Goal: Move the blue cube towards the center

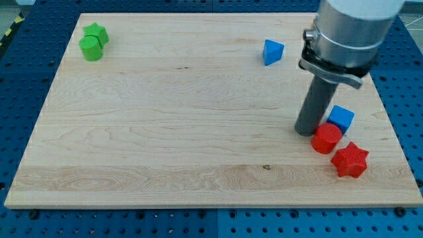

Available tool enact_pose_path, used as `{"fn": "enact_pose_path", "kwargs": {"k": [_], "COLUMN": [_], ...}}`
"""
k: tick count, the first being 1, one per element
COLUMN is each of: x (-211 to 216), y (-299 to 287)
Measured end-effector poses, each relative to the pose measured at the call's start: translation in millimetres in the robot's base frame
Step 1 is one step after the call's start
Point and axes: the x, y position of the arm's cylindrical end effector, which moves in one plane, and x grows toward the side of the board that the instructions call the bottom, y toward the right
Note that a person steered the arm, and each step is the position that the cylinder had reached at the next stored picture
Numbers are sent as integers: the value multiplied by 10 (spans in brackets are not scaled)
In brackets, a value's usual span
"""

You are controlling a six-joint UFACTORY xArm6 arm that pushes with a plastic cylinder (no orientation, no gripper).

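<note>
No pincer, bare rod, my tip on wooden board, beside red cylinder, blue cube just right, holding nothing

My tip just left of blue cube, at board's right.

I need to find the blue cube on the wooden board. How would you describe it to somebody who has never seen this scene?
Start at the light wooden board and go to its right edge, where three blocks cluster beside my tip. The blue cube is the topmost, just above the red cylinder and red star. The other blue block is a wedge-like shape, alone near the top edge.
</note>
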Motion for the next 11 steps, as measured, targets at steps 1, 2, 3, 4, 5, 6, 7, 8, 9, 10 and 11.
{"fn": "enact_pose_path", "kwargs": {"k": [1, 2, 3, 4, 5, 6, 7, 8, 9, 10, 11], "x": [293, 450, 294, -292, -670, -638, -228, -95, -95, -95, -80], "y": [0, 0, 0, -3, 54, 603, 1240, 1418, 1418, 1258, 1095]}}
